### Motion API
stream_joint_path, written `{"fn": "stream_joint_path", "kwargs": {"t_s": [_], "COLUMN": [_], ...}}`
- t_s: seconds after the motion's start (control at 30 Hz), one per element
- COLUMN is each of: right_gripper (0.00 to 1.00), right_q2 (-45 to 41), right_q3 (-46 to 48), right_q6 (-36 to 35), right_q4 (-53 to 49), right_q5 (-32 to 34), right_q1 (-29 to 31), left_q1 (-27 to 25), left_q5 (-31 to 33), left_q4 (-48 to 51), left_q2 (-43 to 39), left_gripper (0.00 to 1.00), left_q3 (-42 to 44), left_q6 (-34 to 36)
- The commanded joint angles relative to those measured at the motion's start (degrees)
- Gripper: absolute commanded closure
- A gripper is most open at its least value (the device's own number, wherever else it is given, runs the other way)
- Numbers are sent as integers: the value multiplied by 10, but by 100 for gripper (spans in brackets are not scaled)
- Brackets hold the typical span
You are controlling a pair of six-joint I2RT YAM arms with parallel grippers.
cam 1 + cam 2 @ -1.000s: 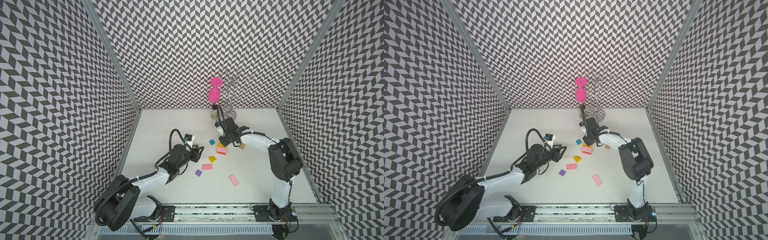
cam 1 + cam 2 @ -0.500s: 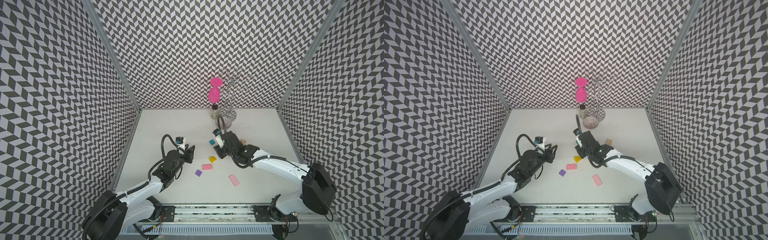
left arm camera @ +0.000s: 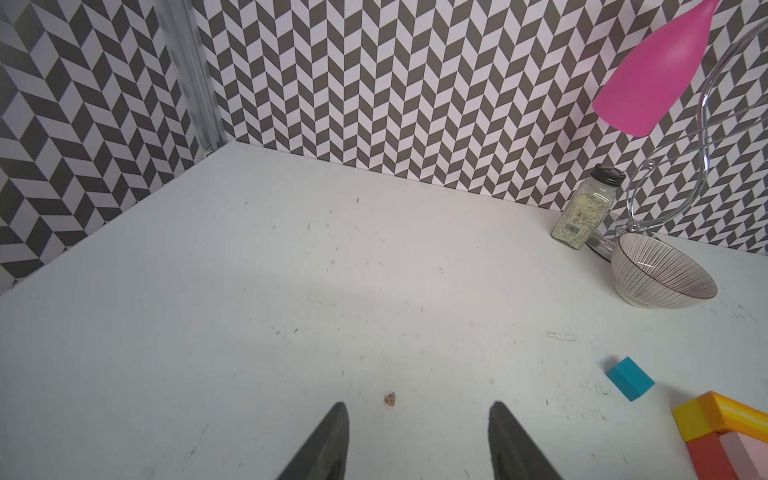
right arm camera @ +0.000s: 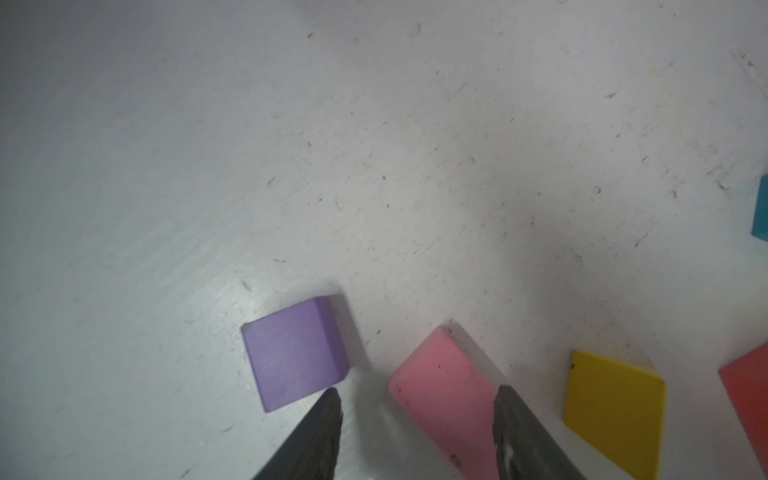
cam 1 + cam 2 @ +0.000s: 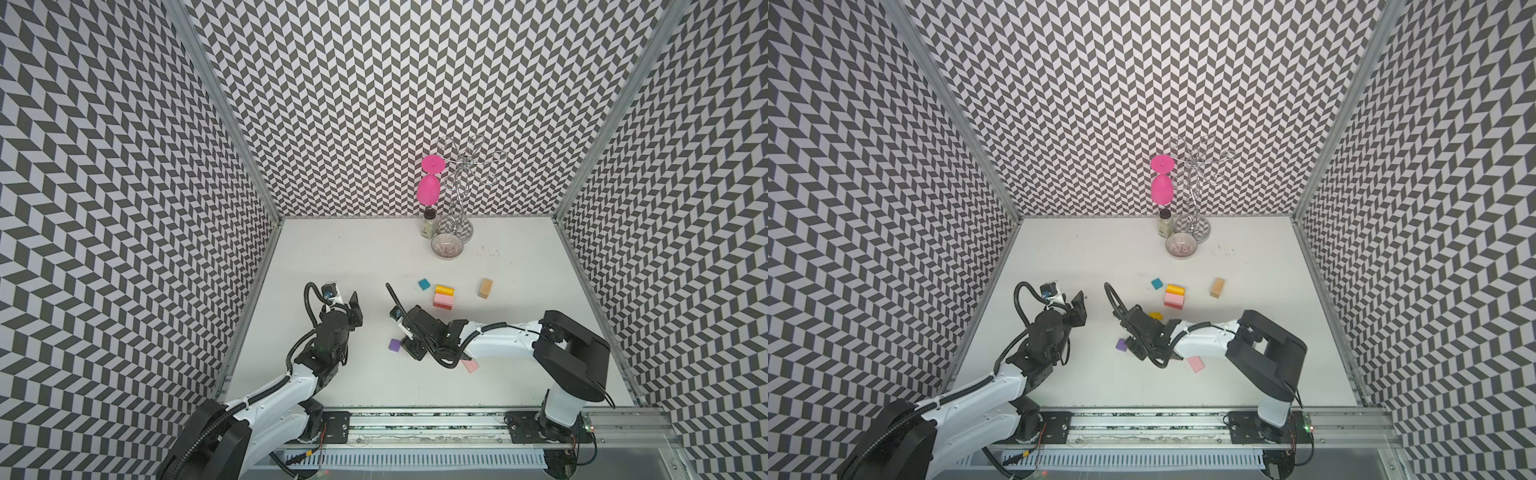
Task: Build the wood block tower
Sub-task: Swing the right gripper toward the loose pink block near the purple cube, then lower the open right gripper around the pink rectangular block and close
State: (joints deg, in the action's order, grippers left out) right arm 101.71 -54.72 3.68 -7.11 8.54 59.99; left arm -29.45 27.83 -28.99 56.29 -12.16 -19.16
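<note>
Tower just begun: your R gripper [image 4: 418,390] is open, astride a pink slab [image 4: 440,374].
Nearest you, a 2nd pink slab [image 5: 469,365] lies flat by the R arm [image 5: 498,347]. Next, the R fingers stand one each side of the pink slab, flat on the table [image 5: 374,257]; can't tell if either touches it. A purple cube [image 4: 293,353] is just beside one finger, a yellow block [image 4: 615,403] sits past the other. Your L gripper [image 3: 418,405] is open too, nothing btwn its fingers, off left over bare table. Further back a 3rd pink slab [image 5: 443,298] lies on a red block [image 5: 440,306], w/ an orange block [image 5: 444,289] touching behind. A teal cube [image 5: 424,284] is just left of that and a wood block [image 5: 485,288] is apart on the right. At the back wall: bowl [image 3: 644,295], jar [image 5: 429,224], stand [image 5: 459,191] w/ goblet [image 5: 429,189] hung upside down.
</note>
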Motion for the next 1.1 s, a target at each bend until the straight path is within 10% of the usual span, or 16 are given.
{"fn": "stream_joint_path", "kwargs": {"t_s": [0.0,1.07], "right_gripper": [41,38], "right_q2": [11,0], "right_q3": [-18,16], "right_q6": [4,61], "right_q4": [27,-41], "right_q5": [12,95], "right_q1": [1,13], "left_q1": [1,-3], "left_q5": [13,-10], "left_q4": [-25,-40], "left_q2": [-4,-20], "left_gripper": [45,46], "left_q3": [4,17], "left_q6": [-8,2]}}
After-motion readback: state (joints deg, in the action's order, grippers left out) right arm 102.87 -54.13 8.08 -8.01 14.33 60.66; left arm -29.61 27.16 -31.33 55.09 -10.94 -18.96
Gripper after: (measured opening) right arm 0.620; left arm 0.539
